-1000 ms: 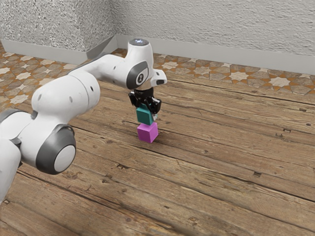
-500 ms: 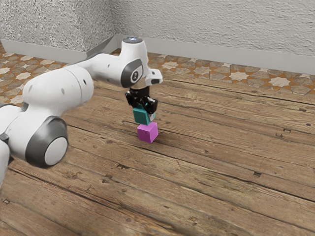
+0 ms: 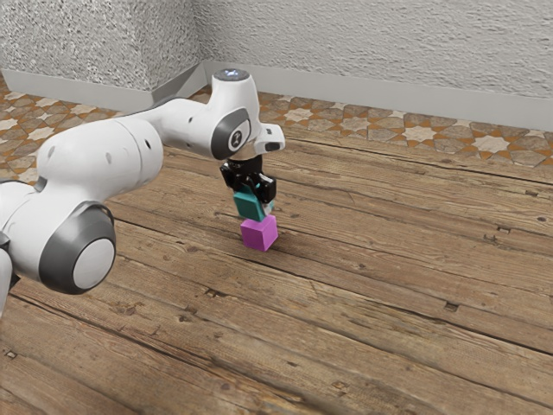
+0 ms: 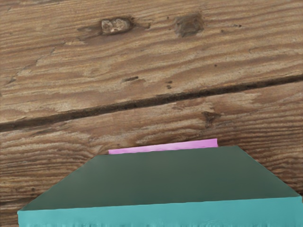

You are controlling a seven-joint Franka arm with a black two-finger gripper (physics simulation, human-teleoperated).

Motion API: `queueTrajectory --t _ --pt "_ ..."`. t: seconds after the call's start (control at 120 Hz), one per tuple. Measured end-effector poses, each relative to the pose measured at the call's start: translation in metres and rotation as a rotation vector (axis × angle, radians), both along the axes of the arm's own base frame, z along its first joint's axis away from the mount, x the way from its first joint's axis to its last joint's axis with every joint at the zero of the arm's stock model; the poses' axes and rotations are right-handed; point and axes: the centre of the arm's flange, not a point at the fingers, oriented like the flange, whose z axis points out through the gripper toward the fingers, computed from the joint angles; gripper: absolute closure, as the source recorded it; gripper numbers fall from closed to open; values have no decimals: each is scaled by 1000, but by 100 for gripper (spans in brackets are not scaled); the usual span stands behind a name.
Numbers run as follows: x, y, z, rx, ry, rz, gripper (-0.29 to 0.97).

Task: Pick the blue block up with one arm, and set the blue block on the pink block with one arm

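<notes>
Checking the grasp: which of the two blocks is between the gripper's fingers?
The blue-green block, the upper one; the pink block sits directly below it, ungripped.

There are 2 blocks, 1 blue block (image 3: pixel 250 206) and 1 pink block (image 3: pixel 259 233), plus 1 robot arm (image 3: pixel 104 164).

the arm (image 3: pixel 104 164) bends forward, wrist (image 3: pixel 235 131) turned down, end effector (image 3: pixel 251 201) vertical and clamped on the blue block (image 3: pixel 249 208).

This looks like a plain room in an older home: a table (image 3: pixel 389 285) of worn wooden planks, a floor (image 3: pixel 415 130) of star-patterned tiles behind it, and rough grey plaster walls (image 3: pixel 389 35).
</notes>
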Motion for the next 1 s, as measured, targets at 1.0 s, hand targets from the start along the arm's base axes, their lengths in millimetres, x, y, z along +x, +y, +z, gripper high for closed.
queueTrajectory --t 1.0 --pt "-27 11 105 -94 -7 185 0"
